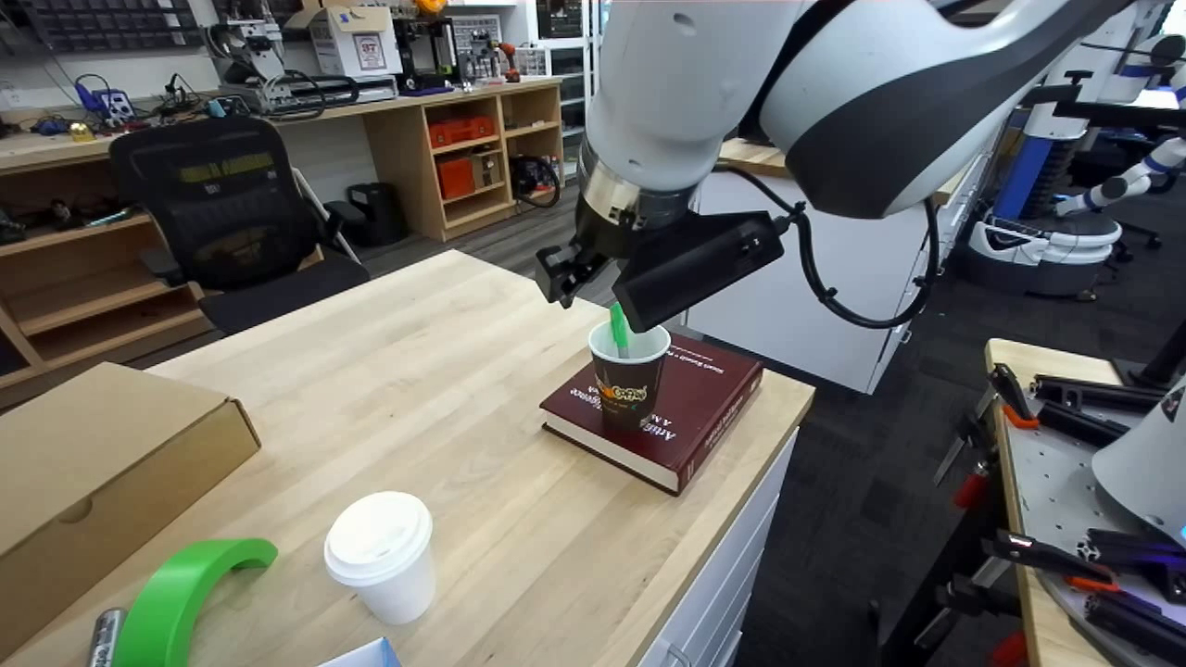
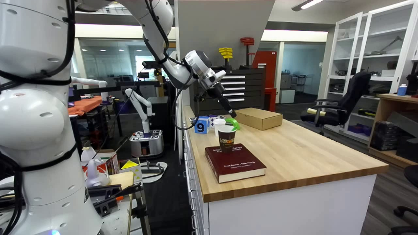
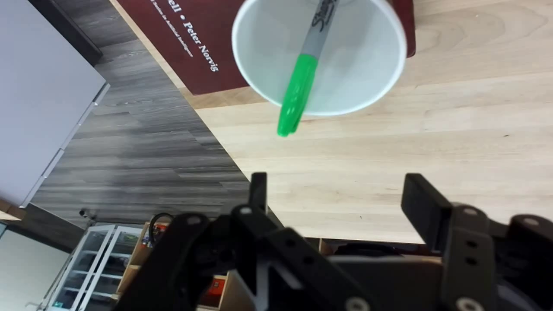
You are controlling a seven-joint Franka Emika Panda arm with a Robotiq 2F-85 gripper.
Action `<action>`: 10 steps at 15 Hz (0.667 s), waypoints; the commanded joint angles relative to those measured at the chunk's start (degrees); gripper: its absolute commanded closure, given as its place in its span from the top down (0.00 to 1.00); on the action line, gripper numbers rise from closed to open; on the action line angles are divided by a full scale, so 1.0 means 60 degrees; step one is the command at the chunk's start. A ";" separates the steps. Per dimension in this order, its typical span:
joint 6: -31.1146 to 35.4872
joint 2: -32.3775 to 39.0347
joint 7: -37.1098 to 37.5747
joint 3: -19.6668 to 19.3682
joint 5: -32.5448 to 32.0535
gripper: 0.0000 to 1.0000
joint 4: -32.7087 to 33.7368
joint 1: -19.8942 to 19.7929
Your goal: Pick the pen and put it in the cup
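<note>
The pen (image 3: 298, 90), a grey marker with a green cap, leans inside the cup with its cap sticking out over the rim. It also shows in an exterior view (image 1: 618, 324). The cup (image 1: 627, 394), dark brown with a pale rim, stands upright on the dark red book. It also shows in an exterior view (image 2: 226, 141) and, from above, in the wrist view (image 3: 358, 65). My gripper (image 3: 336, 181) is open with nothing between its fingers. In an exterior view the gripper (image 1: 559, 278) is above the cup and off to its side, apart from the pen.
The dark red book (image 1: 718, 371) lies near the table corner. A white lidded cup (image 1: 384, 556), a green arch (image 1: 176, 593), a cardboard box (image 1: 120, 463) and a blue box marked 9 (image 2: 201, 125) also stand on the wooden table (image 2: 294, 156). A silver cylinder (image 1: 107, 637) lies by the arch.
</note>
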 commanded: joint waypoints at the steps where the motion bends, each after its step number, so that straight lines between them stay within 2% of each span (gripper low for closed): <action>1: 0.0398 -0.0545 0.0030 -0.0016 0.0270 1.00 -0.0534 -0.0311; 4: 0.1172 -0.0651 -0.1537 0.0059 0.1724 1.00 -0.0782 -0.0777; 9: 0.1420 -0.0982 -0.3962 -0.0094 0.4040 1.00 -0.1037 -0.1131; 10: 0.1182 -0.0412 -0.3202 -0.0237 0.3409 1.00 -0.0509 -0.0788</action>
